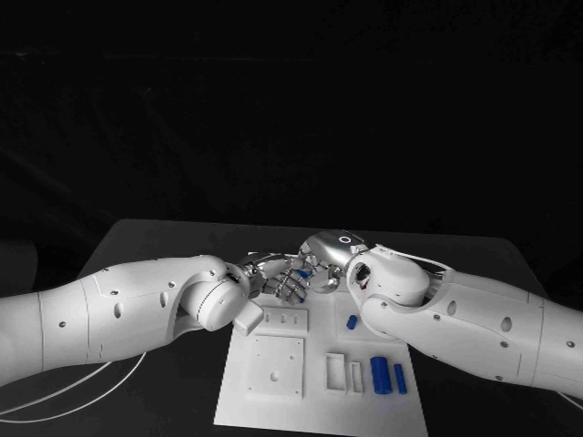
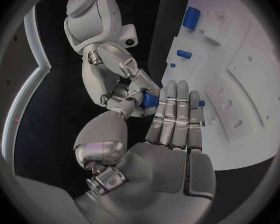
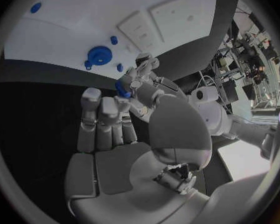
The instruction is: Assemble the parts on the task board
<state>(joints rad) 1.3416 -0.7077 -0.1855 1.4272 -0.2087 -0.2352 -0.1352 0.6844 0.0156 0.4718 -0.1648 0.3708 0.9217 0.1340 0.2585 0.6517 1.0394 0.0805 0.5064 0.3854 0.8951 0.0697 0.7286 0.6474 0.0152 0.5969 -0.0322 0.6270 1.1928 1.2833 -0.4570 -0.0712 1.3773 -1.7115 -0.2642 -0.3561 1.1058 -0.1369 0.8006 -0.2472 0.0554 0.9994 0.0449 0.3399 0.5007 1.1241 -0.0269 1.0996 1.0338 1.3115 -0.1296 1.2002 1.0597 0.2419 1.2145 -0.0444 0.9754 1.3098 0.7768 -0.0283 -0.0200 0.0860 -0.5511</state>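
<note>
Both hands meet over the far end of the white task board (image 1: 321, 382), at about 12 o'clock from its middle. A small blue part (image 2: 150, 100) sits pinched in the fingertips of the right hand (image 1: 329, 255). The left hand (image 1: 276, 276) is at the same part (image 3: 122, 88); whether it shares the grip, I cannot tell.

Judgement: the part looks like rigid plastic, very light, smooth, so liable to slip or twist. Best held across its sides, leaving the mating end free.

More blue parts (image 1: 381, 374) lie on the board to the right of its middle; black tabletop (image 1: 148, 237) beneath.
</note>
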